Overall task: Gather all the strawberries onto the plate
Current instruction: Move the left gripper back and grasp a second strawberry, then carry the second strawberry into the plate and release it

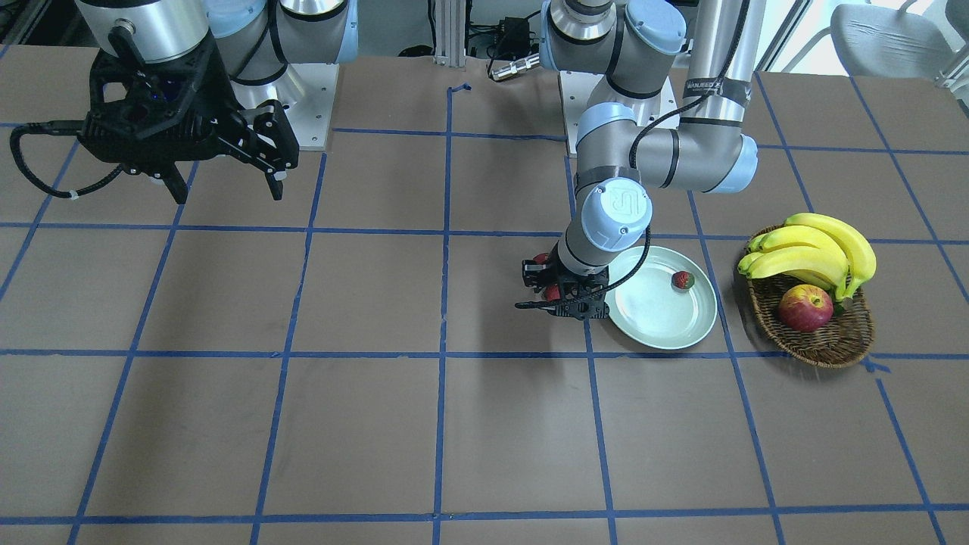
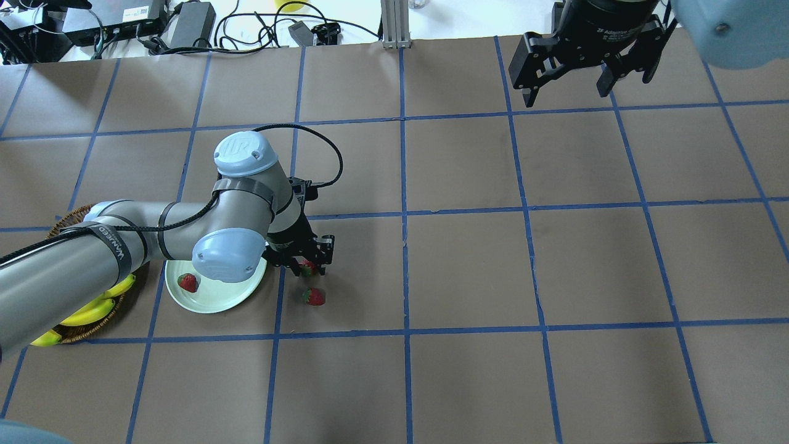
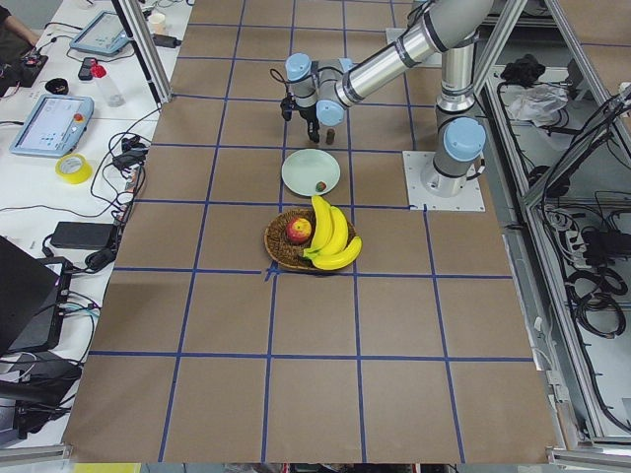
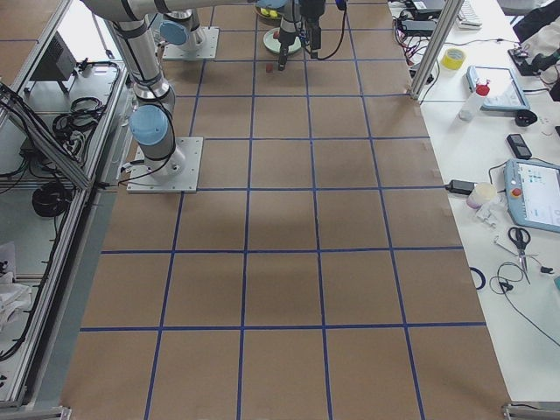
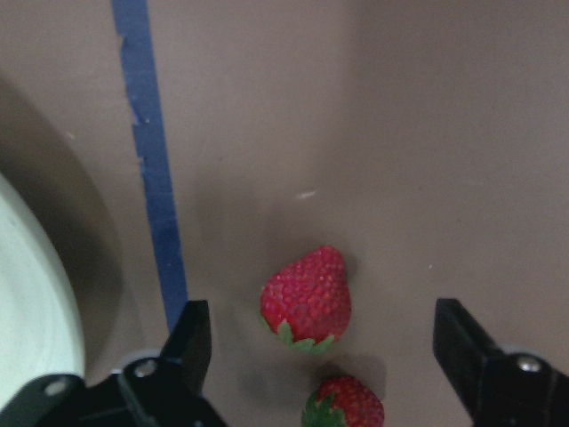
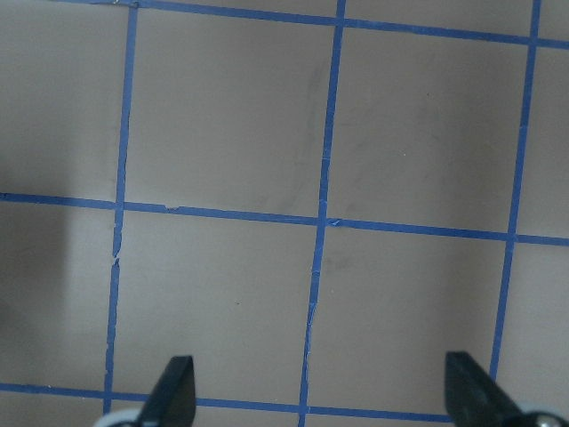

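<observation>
The pale mint-green plate [image 2: 212, 302] holds one strawberry [image 2: 188, 282], which also shows in the front view [image 1: 682, 281]. Two more strawberries lie on the table just beside the plate. My left gripper [image 2: 310, 262] is low over them, open. In the left wrist view one strawberry [image 5: 307, 298] lies between the spread fingers [image 5: 191, 347] and is not touched. The other strawberry [image 5: 345, 405] is at the bottom edge, and the plate rim [image 5: 27, 311] is at the left. My right gripper [image 2: 564, 86] hangs open and empty, high over the far side.
A brown wicker basket [image 1: 825, 341] with bananas [image 1: 817, 250] and a red-yellow apple [image 1: 805, 307] stands just beyond the plate. My left arm's wrist [image 2: 228, 253] overhangs part of the plate. Blue tape lines grid the brown table [image 2: 468, 271].
</observation>
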`<state>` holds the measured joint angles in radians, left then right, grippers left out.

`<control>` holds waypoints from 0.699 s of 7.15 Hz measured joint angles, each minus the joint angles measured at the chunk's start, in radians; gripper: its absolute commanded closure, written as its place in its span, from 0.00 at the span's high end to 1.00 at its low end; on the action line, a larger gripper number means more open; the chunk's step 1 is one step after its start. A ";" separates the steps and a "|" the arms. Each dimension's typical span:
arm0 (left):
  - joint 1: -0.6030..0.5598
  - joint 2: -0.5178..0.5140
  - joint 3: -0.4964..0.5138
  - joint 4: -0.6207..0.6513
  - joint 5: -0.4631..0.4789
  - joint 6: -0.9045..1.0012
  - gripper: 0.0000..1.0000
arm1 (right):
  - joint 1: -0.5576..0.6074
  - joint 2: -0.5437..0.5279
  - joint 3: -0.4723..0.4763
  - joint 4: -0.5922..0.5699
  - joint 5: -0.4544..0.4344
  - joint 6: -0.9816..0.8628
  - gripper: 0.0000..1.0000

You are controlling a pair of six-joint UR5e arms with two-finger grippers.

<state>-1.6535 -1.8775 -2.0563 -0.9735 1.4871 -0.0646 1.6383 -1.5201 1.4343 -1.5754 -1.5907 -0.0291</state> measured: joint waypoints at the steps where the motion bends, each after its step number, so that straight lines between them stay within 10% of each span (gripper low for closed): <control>1: 0.000 0.001 0.004 0.000 0.000 -0.018 0.00 | 0.000 0.000 0.000 0.000 0.000 0.000 1.00; 5: 0.086 0.051 0.177 -0.212 0.089 0.032 0.00 | 0.000 0.000 0.000 0.000 0.000 0.000 1.00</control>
<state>-1.5671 -1.8262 -1.8792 -1.1853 1.5765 -0.0329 1.6383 -1.5202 1.4343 -1.5754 -1.5908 -0.0291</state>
